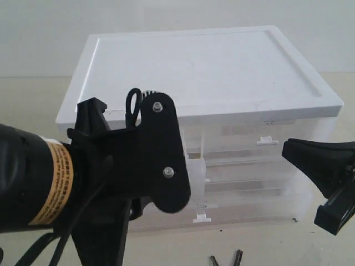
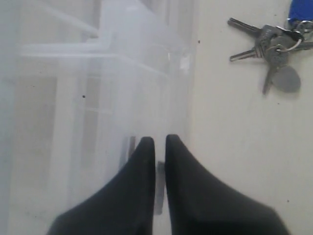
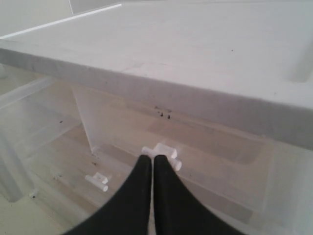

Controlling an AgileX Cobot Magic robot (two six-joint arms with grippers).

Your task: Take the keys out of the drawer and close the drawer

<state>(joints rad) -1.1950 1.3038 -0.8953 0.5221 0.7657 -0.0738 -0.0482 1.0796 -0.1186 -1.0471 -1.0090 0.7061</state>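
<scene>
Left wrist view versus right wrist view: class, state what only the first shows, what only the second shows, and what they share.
Only the left wrist view: the keys with a blue fob, lying on the table beside the drawer unit. Only the right wrist view: the unit's white top and tab handles. Both: the translucent unit and a black pincer with fingers close together: left pincer, right pincer.
</scene>
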